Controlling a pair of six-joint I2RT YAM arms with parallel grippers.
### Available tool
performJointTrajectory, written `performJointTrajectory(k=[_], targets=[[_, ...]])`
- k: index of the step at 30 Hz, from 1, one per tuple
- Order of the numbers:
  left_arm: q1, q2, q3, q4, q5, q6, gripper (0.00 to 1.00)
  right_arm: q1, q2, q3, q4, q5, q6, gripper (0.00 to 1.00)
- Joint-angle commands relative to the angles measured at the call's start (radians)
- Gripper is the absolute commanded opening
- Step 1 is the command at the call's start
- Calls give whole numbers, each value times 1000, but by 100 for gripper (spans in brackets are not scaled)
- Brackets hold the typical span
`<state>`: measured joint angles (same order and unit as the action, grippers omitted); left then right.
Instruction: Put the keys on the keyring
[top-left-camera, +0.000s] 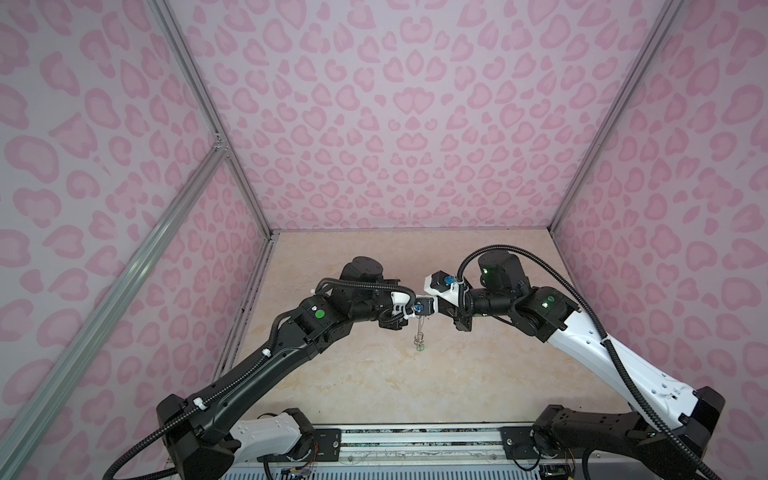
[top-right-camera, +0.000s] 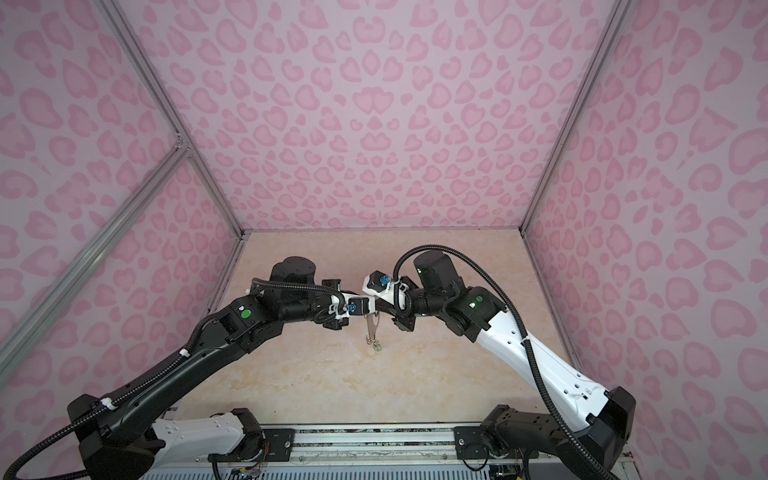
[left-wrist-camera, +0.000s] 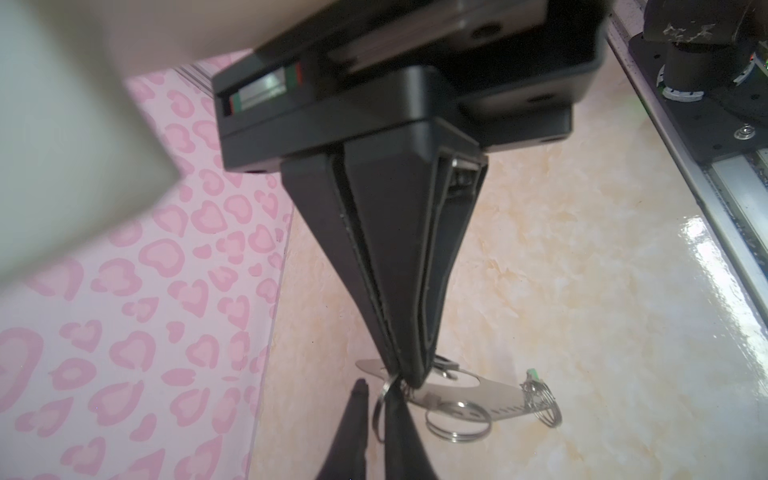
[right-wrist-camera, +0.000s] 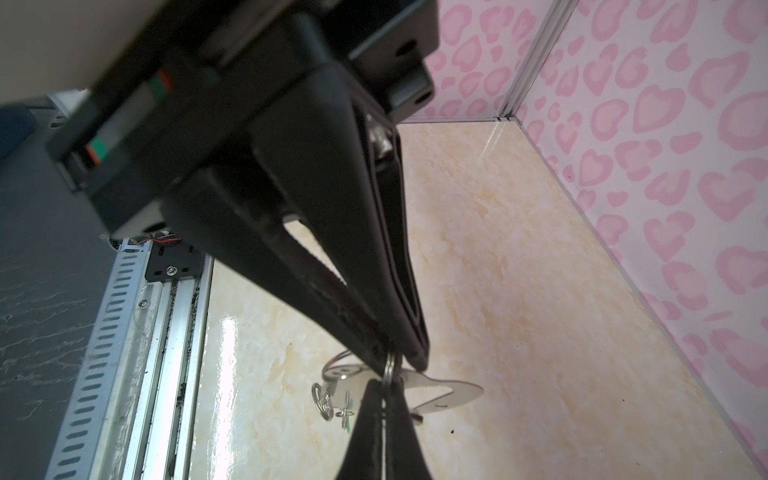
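Left arm (top-left-camera: 257, 374) reaches in from the near left, wrist at mid-tabletop (top-left-camera: 457, 374). Left gripper (left-wrist-camera: 409, 380): jaws pressed together, tips clamped on the far end of the keyring (left-wrist-camera: 490, 395), right where a thin split ring (left-wrist-camera: 381, 401) sits. Can't tell if the tips bite the plate edge, the ring, or both.

In both top views the keyring (top-left-camera: 419, 330) (top-right-camera: 371, 328) is at centre, hanging edge-on below the two wrists and running toward the near side. It looks clear of the tabletop, but contact at the low end can't be ruled out. The left wrist view shows the flat grey plate with its oval slot, a large loose ring (left-wrist-camera: 457, 419) against its edge and a ring cluster (left-wrist-camera: 540, 403) at the near end. The green-tag key (left-wrist-camera: 532, 376) (top-left-camera: 419, 347) sits at that cluster. Only the green tag is readable; whether it is threaded on, can't tell.

Right gripper (right-wrist-camera: 401, 363): jaws closed, pinching the same thin split ring at the plate's far end. Its fingers (left-wrist-camera: 359, 415) point tip to tip at the left gripper's fingers (right-wrist-camera: 370, 419), nearly touching.

Right arm (top-left-camera: 602, 357) comes in from the near right, mirroring the left.
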<state>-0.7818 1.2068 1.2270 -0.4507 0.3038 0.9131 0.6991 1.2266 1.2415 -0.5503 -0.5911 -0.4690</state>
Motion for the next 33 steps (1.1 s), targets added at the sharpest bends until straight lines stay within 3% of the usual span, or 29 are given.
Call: performJointTrajectory(k=[1,4,7,14,19,24,33], targets=[[0,3,12,3,-8,6,3,3,-1,5,4,-9,-14,0],[2,-2,7,14,5,-10,3,2,-17,-9,13,23,-30,0],[14,-13,-1,43,50,-45,3,1,-50,-47,48,88,-43,14],[115,-52,-71,246,294,-245,3,-7,-125,-123,151,104,-26,24],[176,-72,-163,464,447,-406,3,-7,-148,-150,232,75,6,25],[191,-70,-216,597,506,-494,3,-7,-168,-166,316,36,32,25],[200,-64,-251,682,555,-536,3,-7,-170,-160,340,20,48,24]])
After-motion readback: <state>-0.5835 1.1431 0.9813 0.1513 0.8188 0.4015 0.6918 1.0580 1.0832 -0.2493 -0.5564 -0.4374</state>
